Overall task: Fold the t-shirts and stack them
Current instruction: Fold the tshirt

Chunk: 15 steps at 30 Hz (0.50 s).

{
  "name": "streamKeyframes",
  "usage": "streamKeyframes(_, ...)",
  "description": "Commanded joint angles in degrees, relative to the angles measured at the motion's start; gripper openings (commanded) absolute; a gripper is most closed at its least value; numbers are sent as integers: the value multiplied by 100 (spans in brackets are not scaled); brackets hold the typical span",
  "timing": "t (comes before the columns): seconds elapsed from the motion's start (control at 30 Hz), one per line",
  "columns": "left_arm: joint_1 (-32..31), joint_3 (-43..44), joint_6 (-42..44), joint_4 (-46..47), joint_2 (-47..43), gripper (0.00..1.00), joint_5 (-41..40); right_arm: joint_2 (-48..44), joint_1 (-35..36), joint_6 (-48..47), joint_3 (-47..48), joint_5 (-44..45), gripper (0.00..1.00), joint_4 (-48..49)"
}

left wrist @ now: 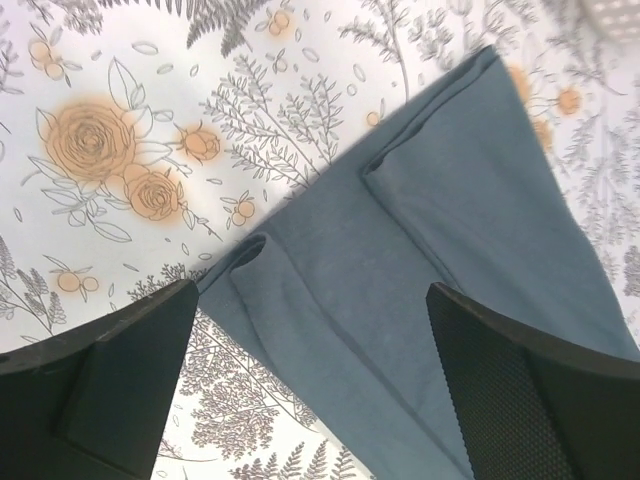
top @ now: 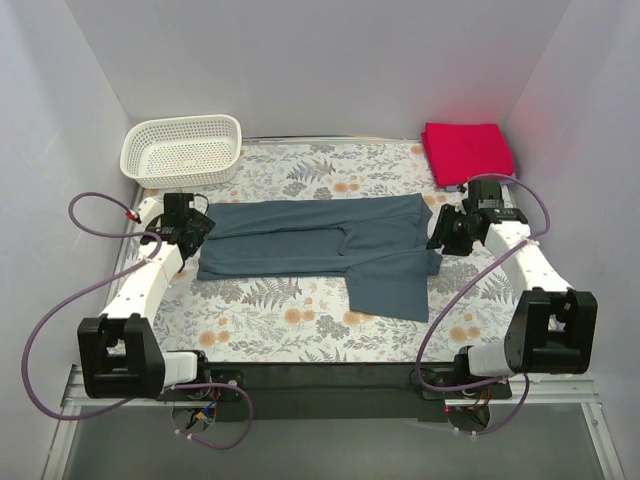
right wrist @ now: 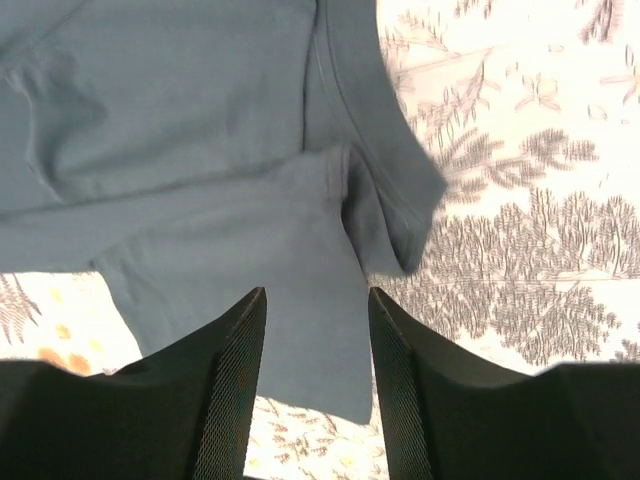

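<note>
At the near edge, the left arm's base [top: 120,355] sits at 7 o'clock and the right arm's base [top: 545,335] at 5 o'clock. Both arms reach away over the flower-printed bench [top: 300,330].

Beyond them, the slate blue-grey t-shirt [top: 300,245] lies flat across the middle of the bench, its long side running from 9 to 3 o'clock. It is folded in on itself lengthwise, so layered edges show along it. From its right part a broad flap of the cloth juts toward 5 o'clock.

The left pincer [top: 203,231] hangs low at the shirt's 9 o'clock end. In the left wrist view its fingers [left wrist: 120,390] stand wide apart with nothing between them, and a folded corner of the shirt lies on the bench below the gap.

The right pincer [top: 438,238] is at the shirt's 3 o'clock end. Its fingers [right wrist: 225,400] are apart too, by a narrower gap. A sleeve lies flat beneath that gap and is not pinched.

Farther back, at 11 o'clock, a white lattice basket [top: 182,148] stands in the far left corner, apart from the blue-grey shirt. At 1 o'clock, in the far right corner, the red t-shirt [top: 465,150] rests folded into a square, near the right arm's wrist.
</note>
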Motion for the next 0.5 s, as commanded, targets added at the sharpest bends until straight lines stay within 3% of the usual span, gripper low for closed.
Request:
streamKeyframes(0.0, 38, -302, 499, 102, -606, 93, -226, -445, 131, 25, -487, 66, 45, -44)
streamKeyframes(0.03, 38, -399, 587, 145, -729, 98, -226, -611, 175, 51, -628, 84, 45, -44)
streamKeyframes(0.23, 30, -1163, 1168, 549, -1819, 98, -95, -929, 780, 350, -1524, 426, 47, -70)
streamKeyframes(0.47, -251, -1507, 1520, 892, -2101, 98, 108, -1149, 1396, 798, -2272, 901, 48, -62)
